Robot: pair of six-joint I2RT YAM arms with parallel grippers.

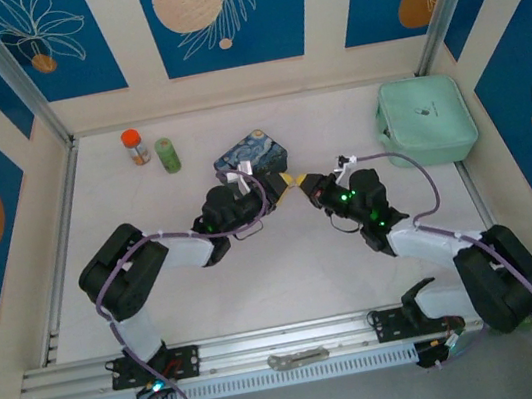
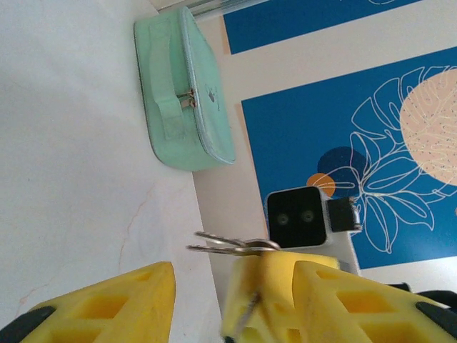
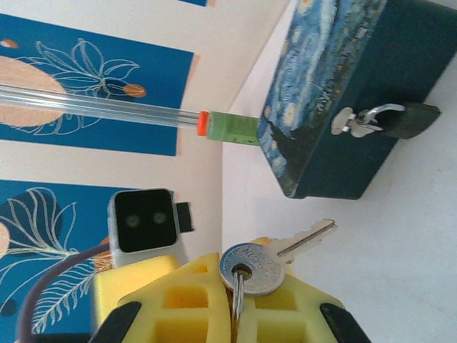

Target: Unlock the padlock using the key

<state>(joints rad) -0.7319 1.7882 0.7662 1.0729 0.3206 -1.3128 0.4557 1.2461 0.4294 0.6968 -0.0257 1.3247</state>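
Now, right gripper (image 3: pixel 239 300) pinches key (image 3: pixel 285 250) (left gripper (image 2: pixel 228 286) half-open, closing around key's ring); handover step: next, left gripper takes key.

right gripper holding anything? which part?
Yes. The right gripper is shut on the key, pinching the lower edge of its round head by the ring hole. The blade sticks out free, roughly toward the padlock on the tin.
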